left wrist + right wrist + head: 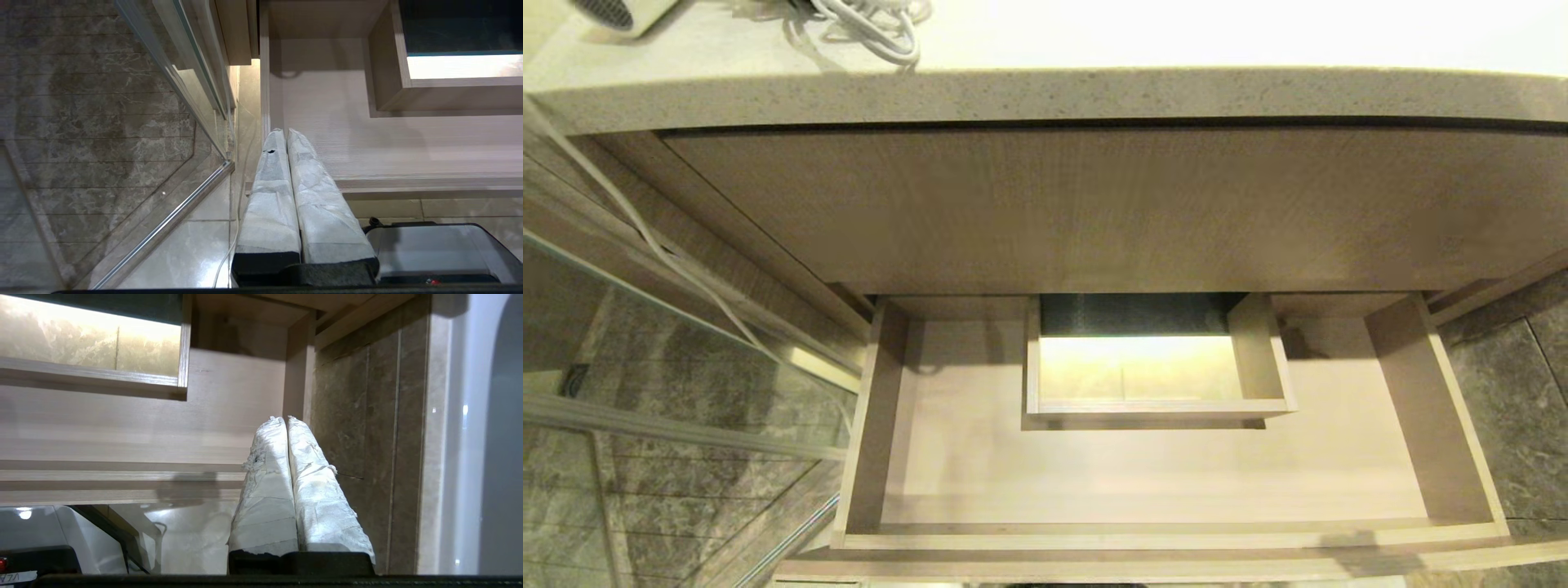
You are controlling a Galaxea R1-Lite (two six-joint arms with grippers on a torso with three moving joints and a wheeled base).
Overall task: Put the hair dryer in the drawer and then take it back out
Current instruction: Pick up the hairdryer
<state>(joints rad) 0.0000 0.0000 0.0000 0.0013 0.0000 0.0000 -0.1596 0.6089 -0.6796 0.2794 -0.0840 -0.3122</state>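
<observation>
The white hair dryer (625, 14) lies on the countertop at the far left, only its grille end in view, with its pale cord (870, 28) coiled beside it. Below the counter the light-wood drawer (1143, 478) stands pulled out and holds nothing; a boxed cutout (1152, 371) sits in its floor. Neither arm shows in the head view. My left gripper (284, 131) is shut, empty, over the drawer's front left corner. My right gripper (284, 419) is shut, empty, near the drawer's front right corner.
A glass shower panel with a metal rail (662, 425) stands left of the vanity, and a thin cord (645, 237) hangs down beside it. A dark marble wall (1515, 400) is on the right. The speckled counter edge (1045, 98) overhangs the drawer.
</observation>
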